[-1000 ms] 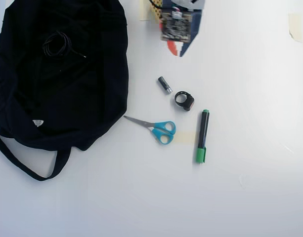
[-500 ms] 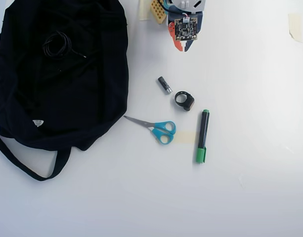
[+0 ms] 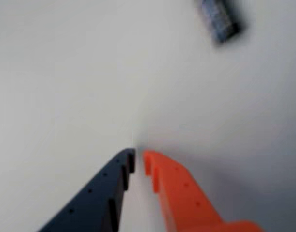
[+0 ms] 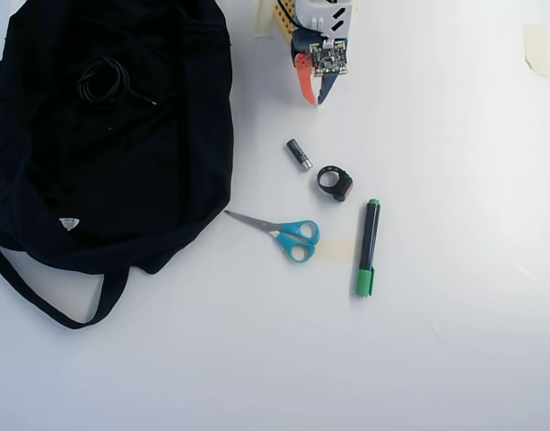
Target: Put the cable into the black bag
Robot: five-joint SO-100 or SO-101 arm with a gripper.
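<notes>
In the overhead view the black bag (image 4: 122, 189) lies spread over the left of the white table, its strap looping out at the lower left. The cable (image 4: 102, 81), a small black coil with a short end sticking out to the right, rests on the bag's upper part. My gripper (image 4: 314, 101) is at the top centre, well to the right of the bag and apart from the cable. In the wrist view the dark finger and the orange finger of the gripper (image 3: 138, 157) nearly meet at the tips over bare table, holding nothing.
Right of the bag lie a small battery (image 4: 299, 153) (image 3: 219, 19), a black ring gadget (image 4: 335, 182), blue-handled scissors (image 4: 288, 235) and a green-capped marker (image 4: 367, 247). Tape pieces sit at the top edge (image 4: 536, 47).
The gripper has come down close to the table and shifted slightly left, its fingers now pointing down at the table. The cable and bag have not moved.
</notes>
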